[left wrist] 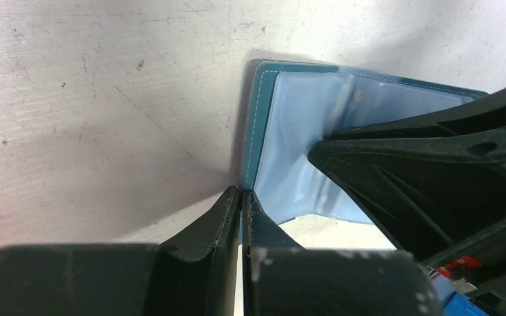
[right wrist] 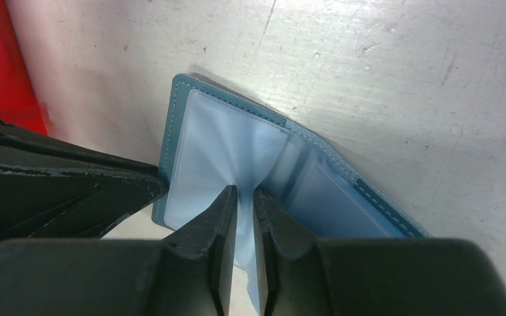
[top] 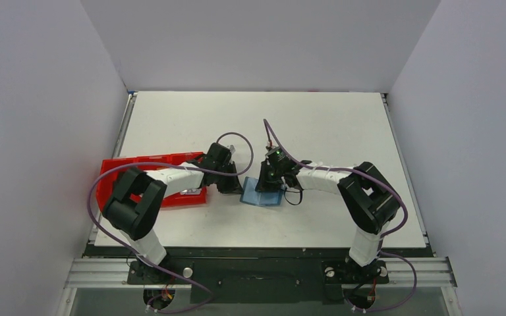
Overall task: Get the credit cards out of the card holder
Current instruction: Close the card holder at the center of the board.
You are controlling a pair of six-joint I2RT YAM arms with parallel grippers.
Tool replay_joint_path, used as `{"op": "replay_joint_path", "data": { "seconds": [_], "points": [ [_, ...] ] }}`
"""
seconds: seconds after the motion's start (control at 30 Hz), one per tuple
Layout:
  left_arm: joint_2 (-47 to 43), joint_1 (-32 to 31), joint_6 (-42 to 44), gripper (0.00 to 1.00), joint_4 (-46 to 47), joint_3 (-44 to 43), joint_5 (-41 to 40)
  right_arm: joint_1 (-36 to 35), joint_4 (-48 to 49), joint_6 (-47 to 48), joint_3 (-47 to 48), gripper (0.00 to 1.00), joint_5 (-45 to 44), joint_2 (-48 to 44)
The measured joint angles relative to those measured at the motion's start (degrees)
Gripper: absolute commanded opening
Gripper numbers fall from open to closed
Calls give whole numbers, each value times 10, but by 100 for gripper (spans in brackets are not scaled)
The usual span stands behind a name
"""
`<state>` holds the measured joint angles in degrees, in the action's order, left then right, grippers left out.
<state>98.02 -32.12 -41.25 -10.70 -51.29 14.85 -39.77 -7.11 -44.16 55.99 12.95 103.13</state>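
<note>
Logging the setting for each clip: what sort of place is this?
Probably a lab robot test cell: plain white walls box in a white table, two arms bolted to a rail at its near edge, a red tray and blue card holder as props.

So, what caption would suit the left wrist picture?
Left gripper pinches the cover edge of the open blue card holder while the right gripper reaches inside it.

Nothing readable is showing in any view. No text, number or brand mark is resolving on the card holder [right wrist: 217,145]; its cover and clear sleeves are presenting plain. A pale patch [top: 188,191] inside the red tray [top: 115,178] is appearing too small to read in the top view.
</note>
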Motion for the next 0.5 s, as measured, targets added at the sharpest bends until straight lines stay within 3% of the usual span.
{"op": "replay_joint_path", "data": {
  "seconds": [0.13, 0.5],
  "points": [
    [-20, -2, -5, 0, -7, 0, 0, -5, -6, 1, 4, 29, -4, -5],
    [-44, -9, -17, 0, -7, 0, 1, -4, -103, 17, 10, 36, -47, -64]
  ]
}}
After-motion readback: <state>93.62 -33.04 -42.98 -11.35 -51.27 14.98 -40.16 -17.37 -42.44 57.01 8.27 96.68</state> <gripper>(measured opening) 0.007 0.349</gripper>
